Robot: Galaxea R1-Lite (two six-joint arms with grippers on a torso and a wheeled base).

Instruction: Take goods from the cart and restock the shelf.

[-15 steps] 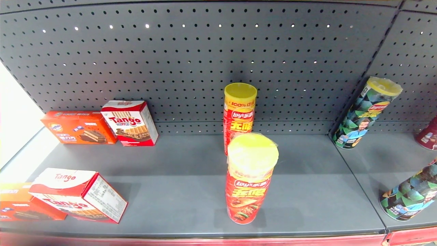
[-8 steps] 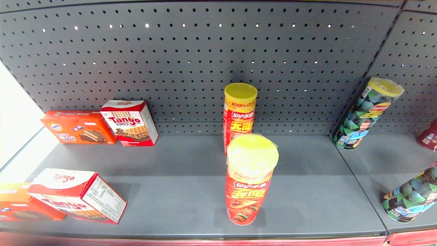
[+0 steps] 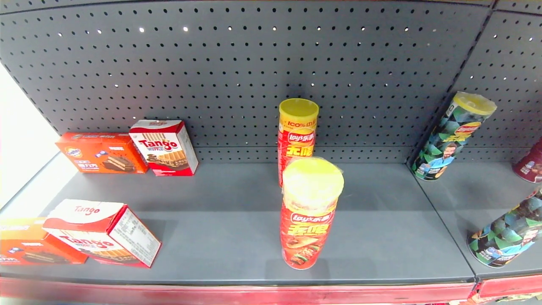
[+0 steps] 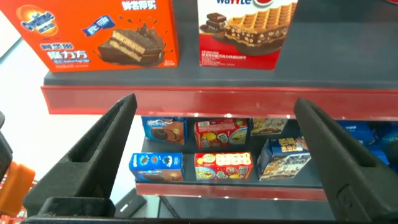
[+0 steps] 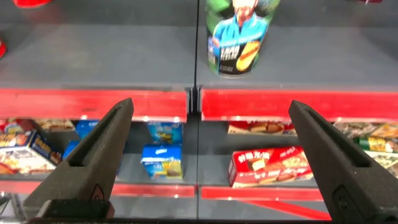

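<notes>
On the grey shelf (image 3: pixel 220 228) two red chip cans with yellow lids stand upright in the middle, one at the front (image 3: pixel 311 212) and one behind it (image 3: pixel 297 135) by the pegboard. My left gripper (image 4: pixel 214 102) is open and holds nothing; it faces the shelf's red front edge (image 4: pixel 217 99) below an orange box (image 4: pixel 102 34) and a wafer box (image 4: pixel 242 34). My right gripper (image 5: pixel 210 104) is open with nothing in it, in front of a patterned can (image 5: pixel 239 37) standing near the shelf edge.
On the left of the shelf are two wafer boxes (image 3: pixel 164 147) (image 3: pixel 103 233) and two orange boxes (image 3: pixel 101 151) (image 3: pixel 25 243). Patterned cans (image 3: pixel 453 135) (image 3: pixel 506 237) and a dark red can (image 3: pixel 529 163) stand on the right. Lower shelves hold small snack boxes (image 4: pixel 221 165).
The whole head picture has shifted a little, so the camera moved. The goods on the shelf stand where they were.
</notes>
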